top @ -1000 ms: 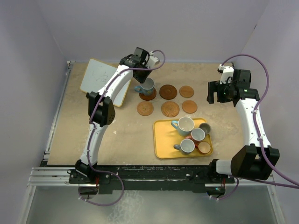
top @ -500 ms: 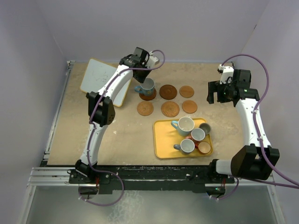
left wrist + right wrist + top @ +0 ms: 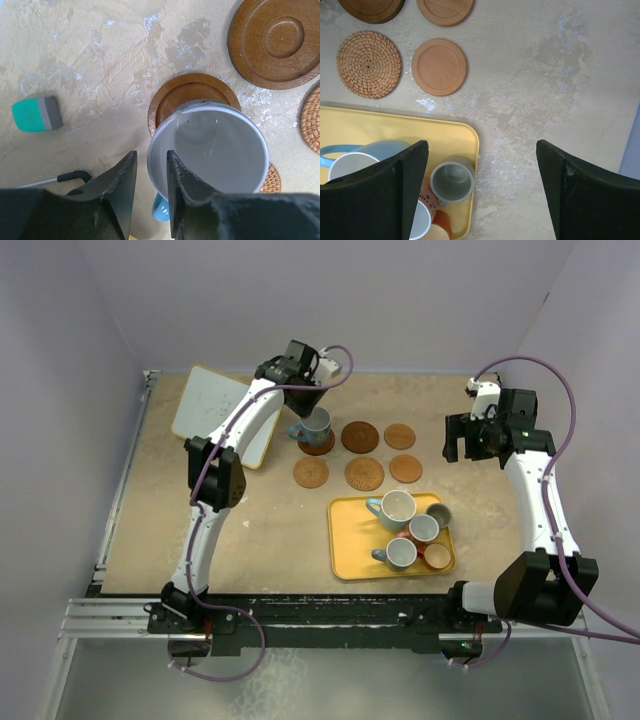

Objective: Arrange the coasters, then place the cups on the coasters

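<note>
A light blue cup [image 3: 210, 145] with a white inside stands upright on a dark wooden coaster [image 3: 190, 90], at the back left of the coasters [image 3: 318, 443]. My left gripper [image 3: 150, 155] straddles its rim, one finger inside and one outside, with a small gap showing at the outer finger; it is open. Five more coasters lie beside it in two rows, among them a dark one [image 3: 360, 436] and a woven one [image 3: 364, 474]. Several cups [image 3: 398, 506] stand on the yellow tray [image 3: 345, 540]. My right gripper [image 3: 481, 145] hangs wide open and empty above the tray's far right corner.
A white board [image 3: 220, 415] lies at the back left. A teal and grey eraser [image 3: 37, 113] rests on the table left of the cup. A grey cup [image 3: 452, 180] sits in the tray's corner [image 3: 465, 135], below my right fingers.
</note>
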{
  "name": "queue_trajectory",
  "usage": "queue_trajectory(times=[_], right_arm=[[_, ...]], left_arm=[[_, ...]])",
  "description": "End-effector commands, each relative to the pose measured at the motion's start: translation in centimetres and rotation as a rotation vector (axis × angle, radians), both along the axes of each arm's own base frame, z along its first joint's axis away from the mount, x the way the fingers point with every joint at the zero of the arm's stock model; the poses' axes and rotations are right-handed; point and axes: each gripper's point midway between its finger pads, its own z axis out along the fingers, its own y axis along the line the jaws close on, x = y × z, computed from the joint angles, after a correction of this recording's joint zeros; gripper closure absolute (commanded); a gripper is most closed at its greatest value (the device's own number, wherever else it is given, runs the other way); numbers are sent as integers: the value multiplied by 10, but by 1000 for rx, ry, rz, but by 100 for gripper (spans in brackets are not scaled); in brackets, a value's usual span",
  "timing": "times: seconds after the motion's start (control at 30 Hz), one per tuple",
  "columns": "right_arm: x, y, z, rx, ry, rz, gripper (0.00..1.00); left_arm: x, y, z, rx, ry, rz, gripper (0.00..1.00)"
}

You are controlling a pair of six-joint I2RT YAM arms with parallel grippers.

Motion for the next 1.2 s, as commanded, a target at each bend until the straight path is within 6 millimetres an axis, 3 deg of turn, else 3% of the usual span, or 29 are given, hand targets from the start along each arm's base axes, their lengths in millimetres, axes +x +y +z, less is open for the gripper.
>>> queue_trajectory(times=[0.0,0.2,0.37,0.5,0.7,0.93,1.17], right_arm=[[4,-1,9,-10,-41,14,10],[4,0,9,-9,-39,19,9],[4,1,9,-6,-41,32,9],[4,1,13,-13,-57,39,8],[2,0,21,-29,-91,37,5],[-3,-4,23,-46,-92,18,0],[-4,-5,26,-40,-98,3,0]], left_arm=[[9,5,81,-56,-181,12,69],[0,6,122,-109,-266,-5,53],[-22,-3,150,-191,-310,-62,39],[-46,-20,160,-241,-306,-141,30],[-96,-57,169,-263,-341,-302,26],[-163,-118,158,-276,-368,-533,23],[-200,-153,138,-289,-313,-649,21]])
